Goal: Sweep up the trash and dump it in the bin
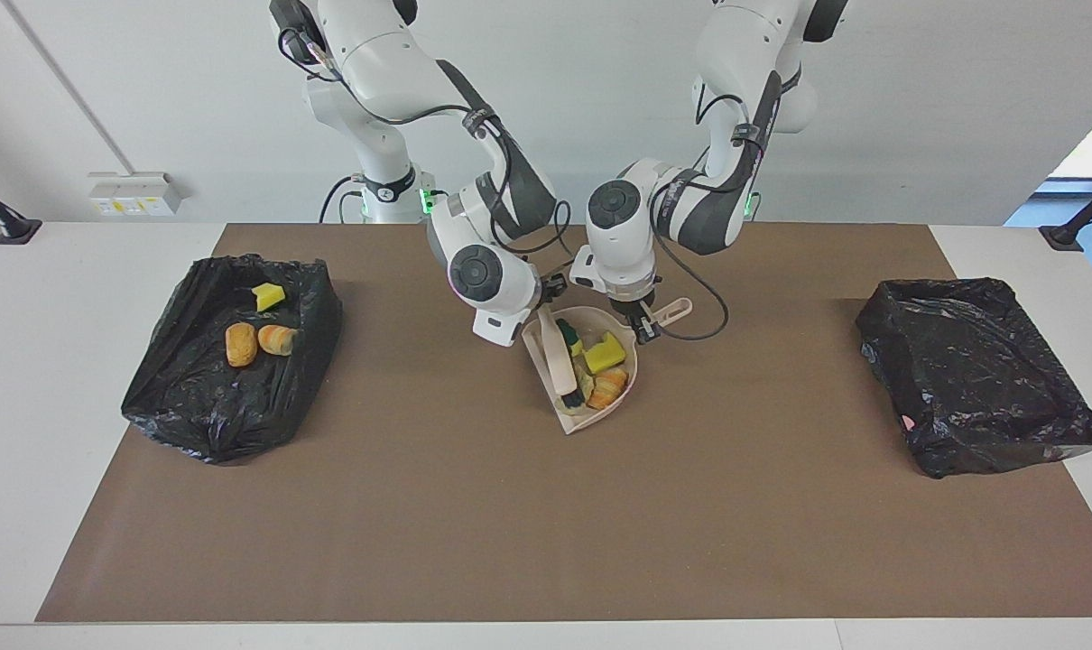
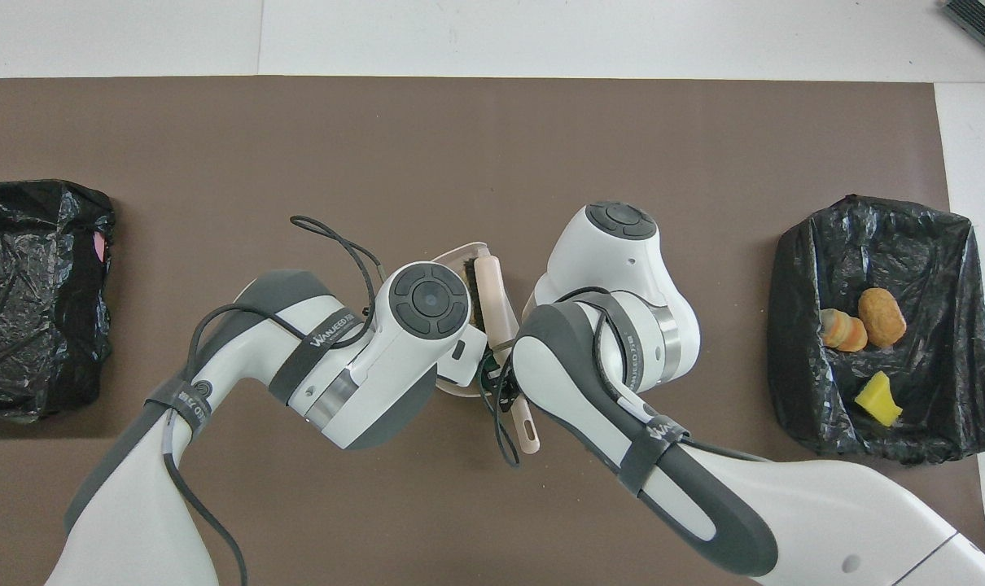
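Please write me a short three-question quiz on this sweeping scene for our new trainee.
1. True or false: the brush lies inside the dustpan.
2. How many scraps lie in the bin at the right arm's end?
3. Which gripper holds the dustpan handle: A) left gripper, B) right gripper?

Key:
1. True.
2. Three: a yellow sponge chunk and two bread lumps.
3. A.

facing: high, toward robots | overhead: steeply down | shared: table (image 1: pixel 781 542)
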Robot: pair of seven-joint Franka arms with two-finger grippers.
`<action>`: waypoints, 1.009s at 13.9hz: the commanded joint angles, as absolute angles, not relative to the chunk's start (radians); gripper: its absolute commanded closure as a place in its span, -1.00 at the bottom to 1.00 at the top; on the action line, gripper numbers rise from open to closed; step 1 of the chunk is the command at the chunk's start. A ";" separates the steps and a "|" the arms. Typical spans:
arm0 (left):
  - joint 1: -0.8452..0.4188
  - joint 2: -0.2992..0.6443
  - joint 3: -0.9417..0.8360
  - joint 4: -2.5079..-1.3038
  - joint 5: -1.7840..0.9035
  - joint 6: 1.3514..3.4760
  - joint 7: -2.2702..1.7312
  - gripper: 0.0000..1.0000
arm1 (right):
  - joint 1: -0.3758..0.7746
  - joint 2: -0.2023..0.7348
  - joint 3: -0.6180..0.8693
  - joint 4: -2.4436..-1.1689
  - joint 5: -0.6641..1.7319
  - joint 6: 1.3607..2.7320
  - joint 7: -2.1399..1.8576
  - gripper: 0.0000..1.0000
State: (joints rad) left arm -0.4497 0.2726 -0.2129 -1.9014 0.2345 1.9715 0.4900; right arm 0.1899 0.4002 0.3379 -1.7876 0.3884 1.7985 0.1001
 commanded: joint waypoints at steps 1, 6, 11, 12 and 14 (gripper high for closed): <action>-0.436 0.242 -0.215 -1.942 0.233 1.991 0.491 1.00 | 0.179 0.373 0.341 -1.803 0.428 1.778 0.140 1.00; -0.422 0.242 -0.213 -1.959 0.233 2.046 0.615 1.00 | -0.009 0.189 0.330 -1.764 0.318 1.499 0.094 1.00; -0.368 0.207 -0.213 -1.959 0.233 2.033 0.779 1.00 | -0.098 0.178 0.325 -1.727 0.042 1.440 -0.142 1.00; -0.351 0.187 -0.215 -1.965 0.232 2.026 0.823 1.00 | -0.101 0.176 0.327 -1.733 -0.031 1.459 -0.153 1.00; -0.319 0.143 -0.213 -1.971 0.232 2.000 0.911 1.00 | -0.109 0.176 0.322 -1.739 -0.078 1.473 -0.143 1.00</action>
